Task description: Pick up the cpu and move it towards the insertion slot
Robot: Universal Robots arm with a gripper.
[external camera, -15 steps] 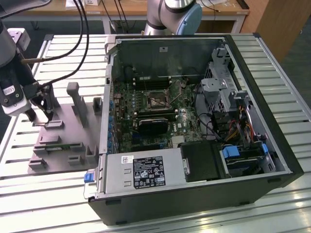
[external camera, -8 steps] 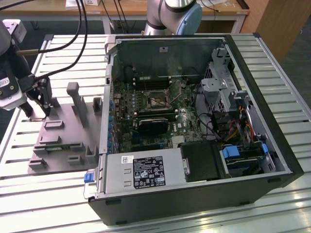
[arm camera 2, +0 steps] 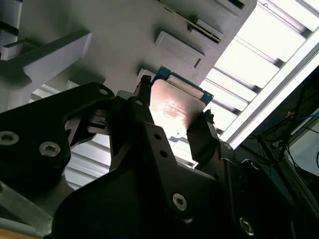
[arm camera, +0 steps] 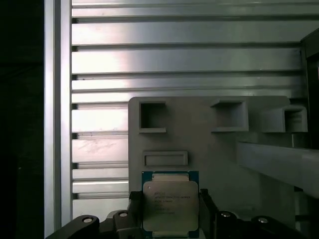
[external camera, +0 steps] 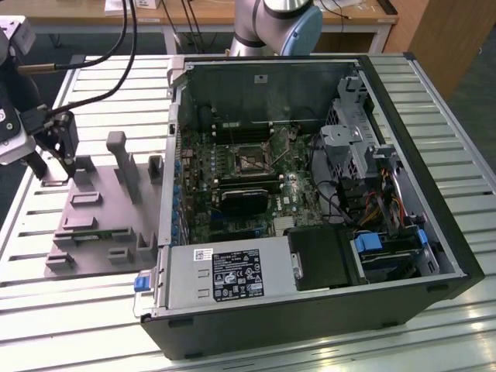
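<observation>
Slatted tabletop, grey fixture plate at the exterior view's left. Your claw sits over it, closed on the cpu by two opposite edges. The insertion slot is mid-frame inside the open case, well apart, with the case's side wall between.

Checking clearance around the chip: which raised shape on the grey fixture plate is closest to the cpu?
The flat rectangular block beside the cpu in the first wrist view; the hollow square pockets lie farther off.
</observation>
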